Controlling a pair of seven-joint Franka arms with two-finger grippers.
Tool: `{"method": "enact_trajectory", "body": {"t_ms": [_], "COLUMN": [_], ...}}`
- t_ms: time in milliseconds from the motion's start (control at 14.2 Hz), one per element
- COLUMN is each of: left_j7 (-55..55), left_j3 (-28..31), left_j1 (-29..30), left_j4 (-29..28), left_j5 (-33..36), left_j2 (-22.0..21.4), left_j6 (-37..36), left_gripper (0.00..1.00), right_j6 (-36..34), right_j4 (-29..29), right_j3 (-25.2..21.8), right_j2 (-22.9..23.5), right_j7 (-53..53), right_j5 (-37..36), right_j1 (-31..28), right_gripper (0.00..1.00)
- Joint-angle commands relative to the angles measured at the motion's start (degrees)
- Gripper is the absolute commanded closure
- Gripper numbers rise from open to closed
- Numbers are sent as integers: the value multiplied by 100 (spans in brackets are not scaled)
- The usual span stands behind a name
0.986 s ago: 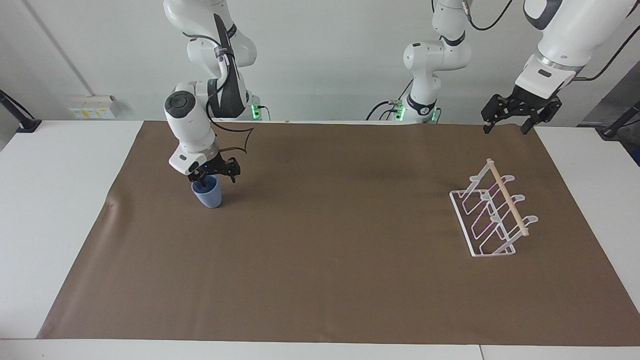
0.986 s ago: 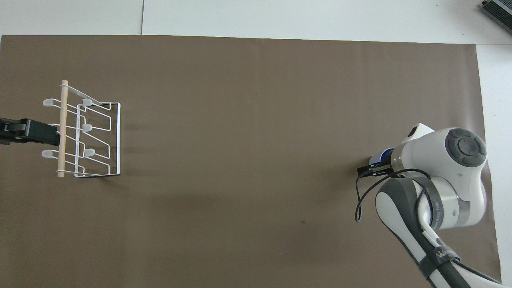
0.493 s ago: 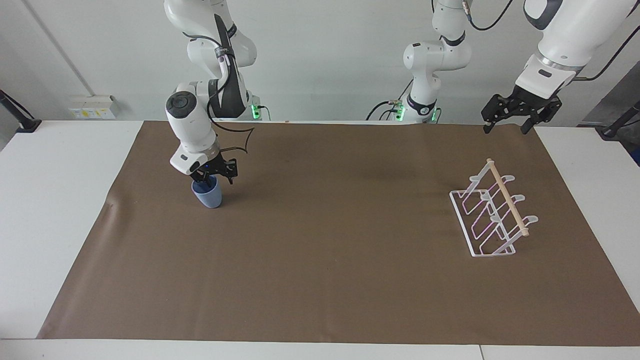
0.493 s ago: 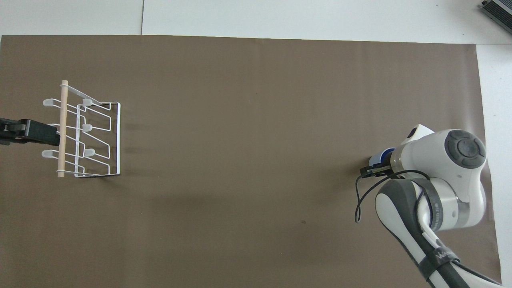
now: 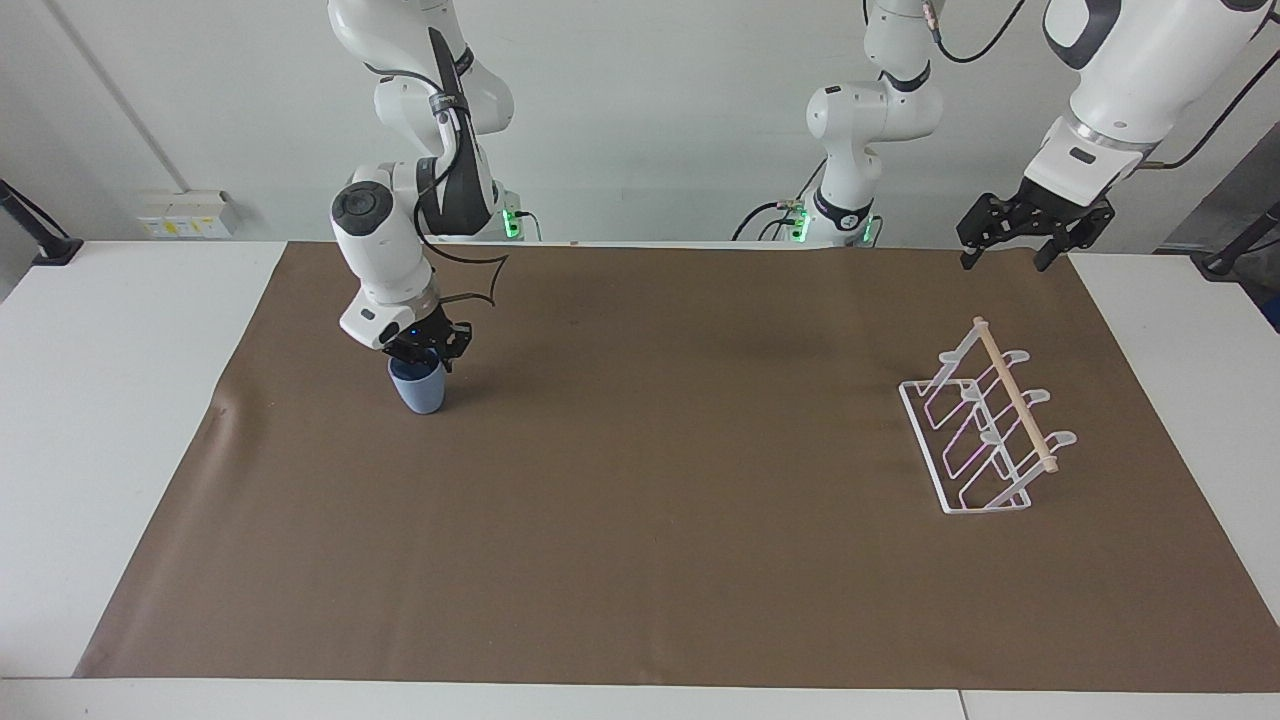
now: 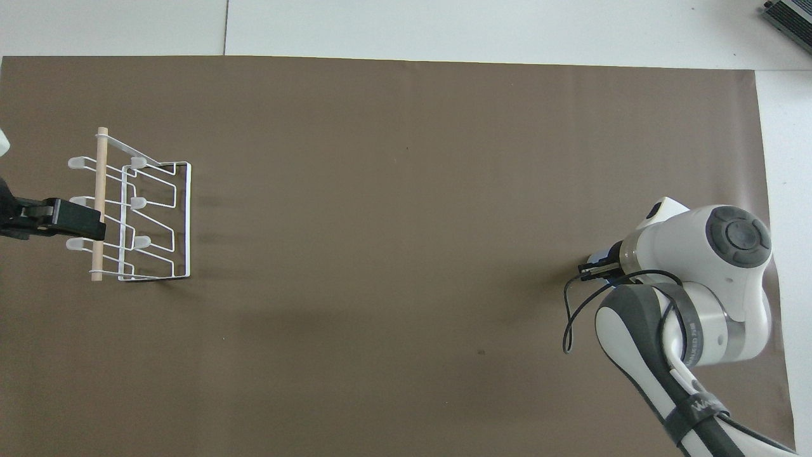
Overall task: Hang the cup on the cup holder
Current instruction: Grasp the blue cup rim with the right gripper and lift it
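Note:
The light-blue cup (image 5: 418, 390) stands upright on the brown mat (image 5: 640, 520) toward the right arm's end of the table. My right gripper (image 5: 426, 359) comes down onto its rim, shut on the cup's wall. In the overhead view the right arm hides nearly all of the cup (image 6: 595, 259), and only a sliver of it shows beside the right gripper (image 6: 589, 269) tip. The white wire cup holder (image 5: 985, 432) with its wooden rod sits toward the left arm's end of the table. My left gripper (image 5: 1010, 250) hangs open in the air high above the cup holder, holding nothing, and in the overhead view the left gripper (image 6: 63, 219) overlaps the cup holder (image 6: 136, 216).
The brown mat covers most of the white table (image 5: 100, 400). A black cable (image 6: 571, 317) loops from the right arm's wrist. A grey device (image 6: 790, 16) lies at the table corner farthest from the robots, toward the right arm's end.
My right gripper's fingers have closed onto the cup's rim from open. The left gripper has shifted slightly and stays open.

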Motion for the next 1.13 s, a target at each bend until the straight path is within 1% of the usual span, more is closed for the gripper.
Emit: {"method": "enact_trajectory", "body": {"t_ms": [0,352,563,634,704,915,1056], "left_j7": [-18,-97,-27,-36,-53,-71,-184], "left_j3": [27,-26,-35,-35,-35,9,9], "left_j1": [-30,-126,-118,-109,-57,-21,32], "left_j4": [-346,-346,-364,-364,-364,-355,-372], "left_j5": [-89,-80,-115,-254,-534,-940,-1212], "left_j2": [-290,-290,-290,-290,-290,-281,-290], "left_j6": [130,130,297,297,288,279,270], "left_gripper": [0,0,0,0,0,0,0], "right_j6": [71,71,18,9,-17,-165,-280], "right_j4": [-82,-47,181,269,383,709,832], "right_j3": [38,38,47,47,73,126,170], "right_j2": [-98,-89,-19,-10,16,16,16], "right_j7": [21,13,13,4,-5,-83,-407], "right_j5": [108,108,108,116,195,1002,1537], "right_j1": [-14,-14,-14,-23,-23,-32,-32], "right_gripper": [100,100,100,100,100,100,100]}}
